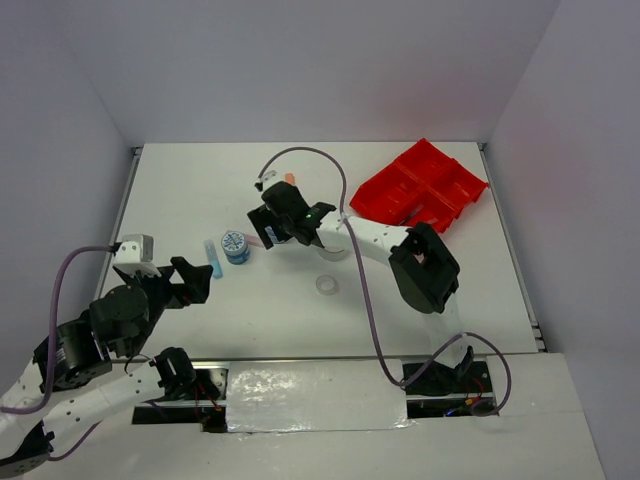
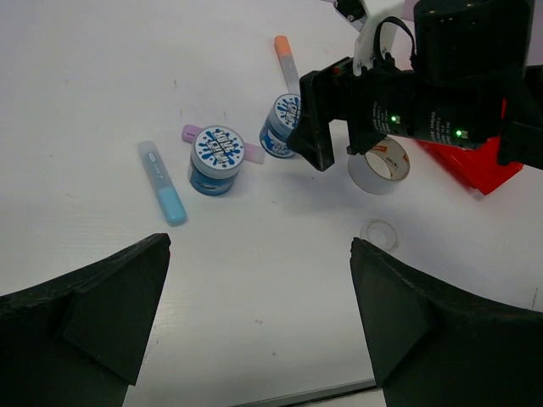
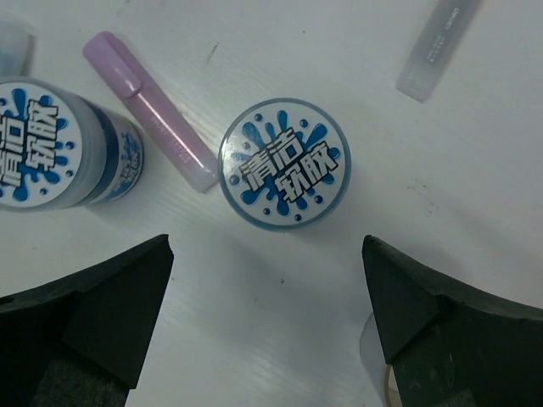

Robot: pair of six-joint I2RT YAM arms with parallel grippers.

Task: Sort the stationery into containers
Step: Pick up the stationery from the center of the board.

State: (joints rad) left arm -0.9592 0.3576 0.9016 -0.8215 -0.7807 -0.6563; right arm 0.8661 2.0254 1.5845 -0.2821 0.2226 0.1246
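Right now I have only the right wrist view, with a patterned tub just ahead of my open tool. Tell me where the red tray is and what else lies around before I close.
Observer: The red tray sits at the far right corner of the table, well apart from the tub below the right tool.
Operator: Name what lies on the tray side of my tool.
Observer: A silvery tape roll lies on the table right beside it.
Operator: Report the left tool.
Observer: The left tool is open and empty, hanging short of the blue tube and the second tub.
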